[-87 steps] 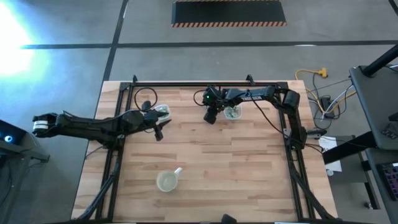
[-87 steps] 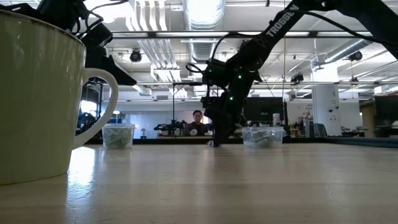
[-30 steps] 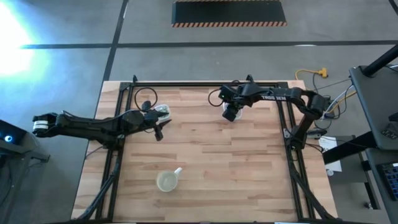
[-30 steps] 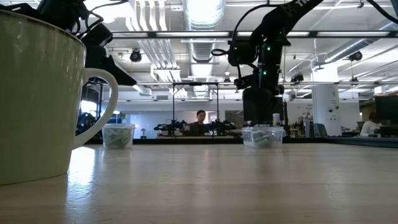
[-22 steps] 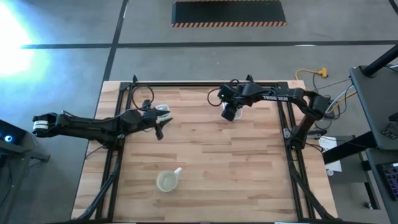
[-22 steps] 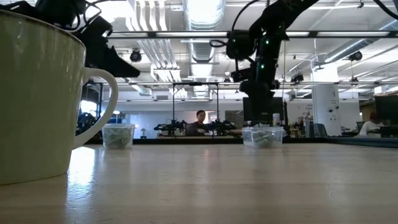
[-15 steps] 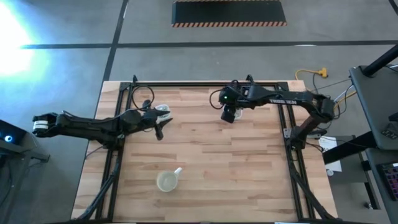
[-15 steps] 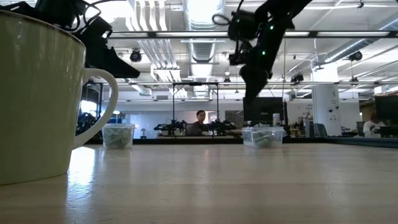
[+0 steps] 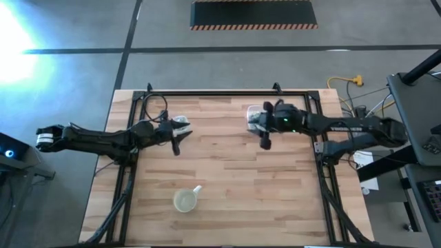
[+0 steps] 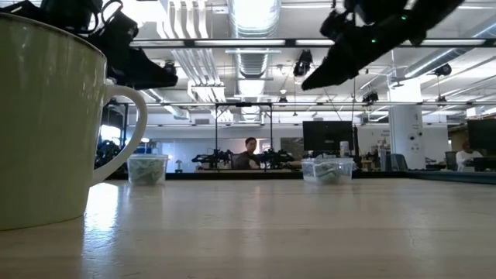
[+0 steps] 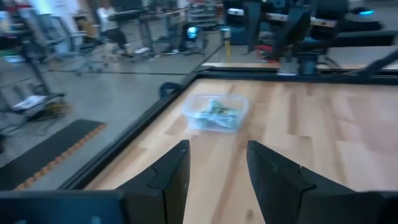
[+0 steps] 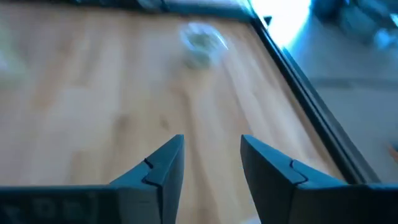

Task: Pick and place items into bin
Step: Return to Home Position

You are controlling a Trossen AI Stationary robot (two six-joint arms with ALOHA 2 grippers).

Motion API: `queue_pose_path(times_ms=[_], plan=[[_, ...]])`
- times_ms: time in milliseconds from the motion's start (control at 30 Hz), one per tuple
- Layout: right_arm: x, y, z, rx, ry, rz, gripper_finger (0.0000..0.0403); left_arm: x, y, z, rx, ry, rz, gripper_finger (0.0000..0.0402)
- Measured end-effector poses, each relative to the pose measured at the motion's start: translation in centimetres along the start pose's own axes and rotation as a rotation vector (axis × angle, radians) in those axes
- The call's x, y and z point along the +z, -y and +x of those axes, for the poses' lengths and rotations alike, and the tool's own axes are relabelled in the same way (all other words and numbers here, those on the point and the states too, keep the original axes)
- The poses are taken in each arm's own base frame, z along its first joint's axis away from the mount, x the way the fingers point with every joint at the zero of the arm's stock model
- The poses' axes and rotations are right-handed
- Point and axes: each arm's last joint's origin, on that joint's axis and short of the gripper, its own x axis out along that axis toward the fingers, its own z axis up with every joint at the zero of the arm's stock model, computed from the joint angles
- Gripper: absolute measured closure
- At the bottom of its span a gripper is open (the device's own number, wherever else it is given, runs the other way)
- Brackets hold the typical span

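Note:
Two clear bins stand on their bases near the wooden table's far edge, each holding tiny pale green items. The left bin (image 9: pixel 181 122) (image 10: pixel 147 168) is just beyond my left gripper (image 9: pixel 176 146) (image 11: pixel 217 146), which hovers open and empty above the table. The right bin (image 9: pixel 254 113) (image 10: pixel 327 169) (image 11: pixel 214 112) stands open. My right gripper (image 9: pixel 266 143) (image 12: pixel 211 140) (image 10: pixel 310 84) hangs high on the bin's near side, slanting down, open and empty. The right wrist view shows a blurred pale bin (image 12: pixel 202 38) farther off.
A yellowish cup with a handle (image 9: pixel 186 200) (image 10: pixel 46 116) stands toward the table's near edge. Black frame rails (image 9: pixel 207 94) run along the far edge and both sides. Bare wood lies between the bins and the cup. A person (image 10: pixel 249 151) sits in the room beyond.
My right gripper has risen from the table just left of the right bin, drawn back toward the table's right and near side, and tipped from pointing down to a shallow slant; the bin is still partly hidden from above. My left gripper has tipped up a little toward level.

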Motion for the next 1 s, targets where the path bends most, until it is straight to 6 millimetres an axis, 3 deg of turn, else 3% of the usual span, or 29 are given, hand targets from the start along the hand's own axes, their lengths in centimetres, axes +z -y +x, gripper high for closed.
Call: queue_pose_path(times_ms=[267,633,867,1000], plan=[[-3.5,-1.6,-1.6,0.187,0.394,0.015,0.0257,0.0,0.3,0.0,-0.084,0.006,0.001,0.0259],[-6.7,-4.9,-2.6,0.288,0.571,-0.055,0.0266,-0.2,0.3,0.0,-0.098,-0.001,-0.052,0.0259],[-7.3,-5.1,-3.9,0.101,0.602,-0.005,0.0262,-0.5,0.3,-0.1,-0.101,-0.009,-0.052,0.0259],[-7.3,-4.9,-5.3,0.087,0.636,0.011,0.0262,-0.5,0.4,-0.1,-0.119,-0.009,-0.052,0.0259]])
